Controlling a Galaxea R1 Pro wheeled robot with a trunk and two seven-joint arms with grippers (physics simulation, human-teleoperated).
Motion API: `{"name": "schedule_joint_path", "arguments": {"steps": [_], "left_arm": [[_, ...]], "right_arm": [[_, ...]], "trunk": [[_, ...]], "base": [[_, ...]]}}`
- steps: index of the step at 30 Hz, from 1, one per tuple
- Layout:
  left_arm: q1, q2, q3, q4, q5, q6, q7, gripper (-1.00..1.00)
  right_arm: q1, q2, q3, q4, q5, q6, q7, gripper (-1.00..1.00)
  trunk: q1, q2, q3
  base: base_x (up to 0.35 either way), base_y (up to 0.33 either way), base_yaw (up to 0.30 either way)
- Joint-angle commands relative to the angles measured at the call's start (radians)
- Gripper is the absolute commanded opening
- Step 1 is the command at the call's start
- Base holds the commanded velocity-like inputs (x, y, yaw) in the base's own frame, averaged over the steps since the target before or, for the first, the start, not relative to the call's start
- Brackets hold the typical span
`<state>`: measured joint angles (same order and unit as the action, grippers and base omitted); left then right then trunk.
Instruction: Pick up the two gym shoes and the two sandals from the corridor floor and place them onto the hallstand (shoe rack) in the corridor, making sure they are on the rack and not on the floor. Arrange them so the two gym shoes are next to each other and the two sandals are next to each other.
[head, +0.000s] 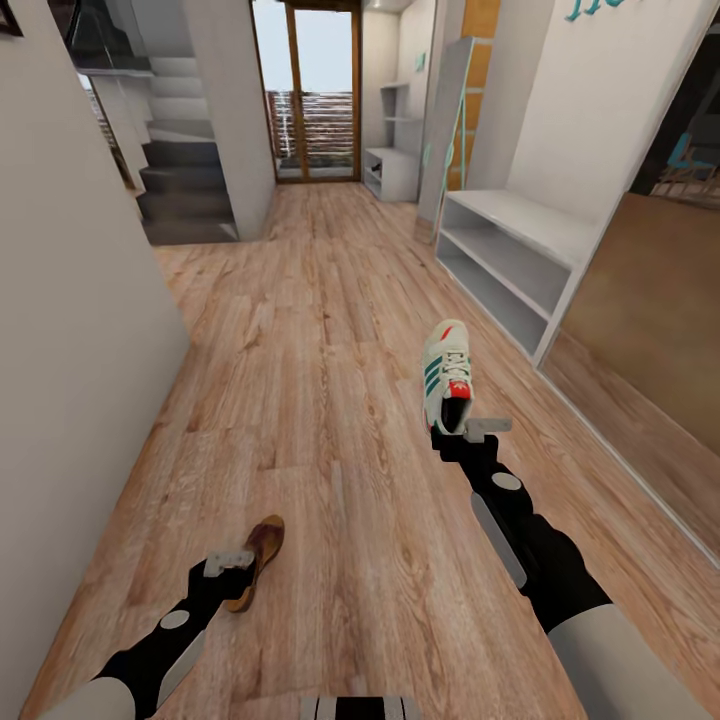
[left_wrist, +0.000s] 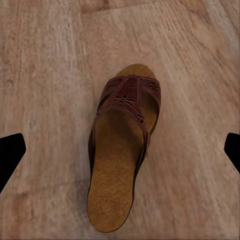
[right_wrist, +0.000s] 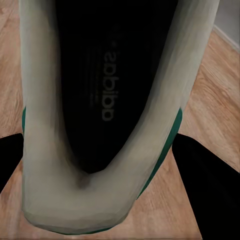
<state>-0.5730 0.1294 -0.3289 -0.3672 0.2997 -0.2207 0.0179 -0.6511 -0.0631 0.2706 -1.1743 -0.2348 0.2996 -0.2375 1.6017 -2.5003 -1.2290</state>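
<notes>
1. Right gripper (head: 462, 428): jaws pinched on the heel end of one gym shoe (head: 446, 375), held toe-forward clear of the corridor floor (head: 330, 330), right of centre in the head view. The right wrist view shows dark fingers (right_wrist: 205, 185) either side of the shoe's heel collar (right_wrist: 100, 150).
2. Left gripper (head: 232, 562): jaws spread, nothing between them. It sits at the lower left of the head view, just beside the heel of a sandal (head: 258, 555) lying flat on the floor. In the left wrist view the sandal (left_wrist: 122, 155) lies between the two finger tips, apart from both.
3. Hallstand (head: 520, 255): upper right of the head view, bench top and open shelves bare as far as visible, well apart from the held shoe.
4. Risk: the grip is on the heel edge only; the long toe overhang could likely pivot or slip during carry.
5. Risk: the shoe toe may strike a shelf edge on approach if brought in too low.
6. Risk: the left gripper could nudge the sandal away if lowered off-centre.
7. Count: gym shoes visible, one; sandals visible, one; hallstands, one nearby, with a similar unit at the far end.
</notes>
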Motion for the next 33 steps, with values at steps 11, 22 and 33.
{"name": "schedule_joint_path", "arguments": {"steps": [11, 22, 33], "left_arm": [[-0.001, 0.001, -0.012, 0.002, 0.0, -0.004, 0.0, 1.0], [-0.005, 0.0, -0.018, -0.003, -0.028, 0.0, 0.002, 1.0], [-0.015, -0.001, -0.016, -0.017, -0.028, -0.002, 0.003, 1.0]], "right_arm": [[-0.001, -0.028, 0.004, -0.003, -0.01, 0.003, -0.011, -1.0], [-0.001, -0.03, 0.005, -0.01, -0.011, 0.004, -0.011, -1.0], [-0.001, -0.03, 0.004, -0.032, -0.011, 0.004, -0.011, -1.0]], "trunk": [[0.004, -0.003, -0.053], [0.006, -0.004, -0.091], [0.011, -0.006, -0.14]], "base": [[0.0, 0.0, -0.001], [0.0, 0.0, 0.0], [0.0, 0.0, 0.0]]}}
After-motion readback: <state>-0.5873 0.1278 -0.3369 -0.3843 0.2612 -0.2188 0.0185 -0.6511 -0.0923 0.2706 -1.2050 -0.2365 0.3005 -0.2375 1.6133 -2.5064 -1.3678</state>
